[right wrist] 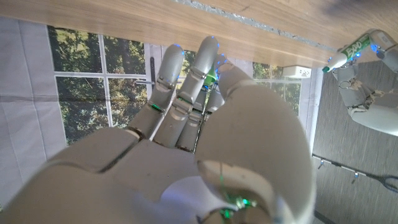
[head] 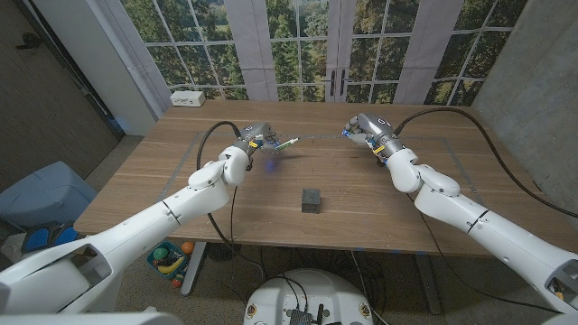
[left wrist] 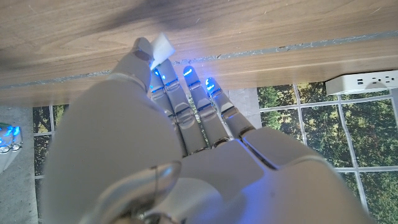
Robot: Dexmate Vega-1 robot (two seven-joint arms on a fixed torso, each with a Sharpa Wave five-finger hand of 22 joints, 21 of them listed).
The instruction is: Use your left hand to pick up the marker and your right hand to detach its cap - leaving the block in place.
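Right wrist view alone shows cap (right wrist: 210, 78) inside right hand (right wrist: 205, 124).

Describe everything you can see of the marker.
The marker is a slim white pen with green printing on its barrel, held in the left hand above the far part of the table, not touching the wood. It lies roughly level, its free end pointing toward the right hand, which is apart from it. In the right wrist view its tip end looks dark green. The fingers hide its other end. Whether the cap is on or off cannot be told.
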